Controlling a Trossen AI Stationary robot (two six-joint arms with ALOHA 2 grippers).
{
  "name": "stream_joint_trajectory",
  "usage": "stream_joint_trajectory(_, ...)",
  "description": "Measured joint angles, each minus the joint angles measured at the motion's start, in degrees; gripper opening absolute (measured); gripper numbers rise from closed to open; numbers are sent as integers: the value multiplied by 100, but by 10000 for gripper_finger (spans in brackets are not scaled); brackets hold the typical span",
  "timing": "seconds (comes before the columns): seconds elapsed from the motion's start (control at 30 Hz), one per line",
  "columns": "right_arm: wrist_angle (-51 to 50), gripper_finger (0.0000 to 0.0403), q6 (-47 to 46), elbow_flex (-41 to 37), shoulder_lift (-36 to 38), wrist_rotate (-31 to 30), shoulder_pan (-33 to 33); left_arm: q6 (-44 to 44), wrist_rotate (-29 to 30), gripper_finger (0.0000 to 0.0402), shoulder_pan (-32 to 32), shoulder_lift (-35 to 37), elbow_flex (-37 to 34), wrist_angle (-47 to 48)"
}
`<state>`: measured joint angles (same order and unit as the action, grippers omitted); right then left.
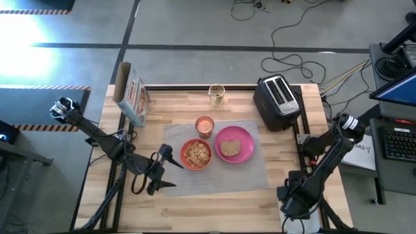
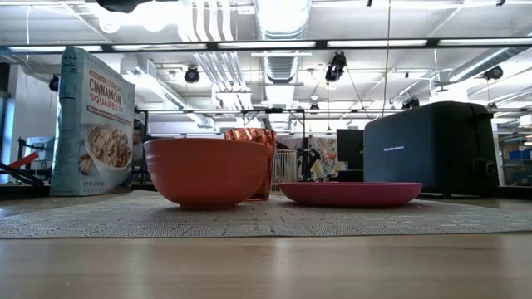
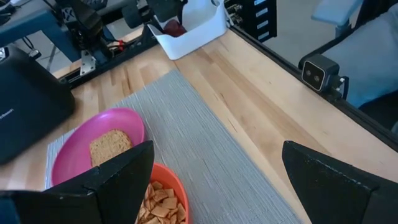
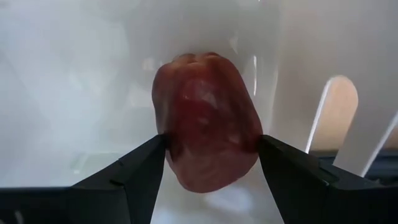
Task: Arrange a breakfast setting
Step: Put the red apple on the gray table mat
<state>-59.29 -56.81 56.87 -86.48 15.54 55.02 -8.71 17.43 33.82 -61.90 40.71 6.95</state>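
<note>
Pinched between the two dark fingers of the right tool [image 4: 208, 163] is a small dark-red item [image 4: 206, 121], each fingertip pressed against one of its sides, with the pale wall of a white bin [image 4: 74, 74] close behind it. From the left wrist view that white bin [image 3: 199, 28] sits at the near right corner of the worktop [image 1: 195, 201], just off the corner of the grey woven placemat [image 1: 253, 172], and the right arm reaches down into it.

On the placemat the round pink plate [image 1: 242, 138] carries the brown toast slice [image 1: 228, 149]. Just beside it on the left stands the red-orange bowl [image 1: 195, 154], filled with cereal squares. The small orange cup [image 1: 205, 125] sits behind the bowl at the mat's far edge.

Off the mat, a glass jar [image 1: 216, 95] stands near the far edge of the worktop, a black toaster [image 1: 276, 101] at the far right corner, and a cereal box [image 1: 132, 96] at the far left.

The left tool [image 1: 170, 170] hovers over the mat's left edge, close to the bowl, its fingers [image 3: 112, 180] spread wide and holding nothing.
</note>
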Motion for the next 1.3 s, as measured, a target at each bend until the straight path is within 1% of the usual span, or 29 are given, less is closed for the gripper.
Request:
stream_joint_trajectory(0.17,236,244,-3,-134,0,-149,1,0,0,336,0,3,-7,-3)
stream_joint_trajectory(0.27,277,233,-190,-182,0,-183,1,0,0,336,0,3,-7,-5)
stream_joint_trajectory(0.37,294,203,-130,-185,-4,-156,1,0,0,336,0,3,-9,-5)
stream_joint_trajectory(0.6,364,109,130,-188,-7,-51,-6,0,2,336,0,3,-9,-5)
stream_joint_trajectory(0.8,442,105,126,-32,96,496,-4,0,2,336,0,3,-11,-5)
stream_joint_trajectory(0.87,462,104,114,75,185,502,-3,-2,0,336,0,3,-11,-5)
stream_joint_trajectory(1.0,450,78,-21,332,480,516,-3,-1,1,336,0,7,-13,-5)
stream_joint_trajectory(1.1,458,72,-171,510,716,523,-2,-2,2,336,0,7,-13,-7)
stream_joint_trajectory(1.17,413,71,-249,607,901,446,-3,-2,2,336,0,7,-13,-5)
stream_joint_trajectory(1.2,409,67,-261,665,993,306,-1,-2,2,336,0,7,-13,-7)
stream_joint_trajectory(1.23,424,65,-259,714,1085,91,-1,-2,2,336,-2,7,-13,-5)
stream_joint_trajectory(1.3,402,59,-252,798,1253,-585,1,-2,2,336,0,7,-13,-5)
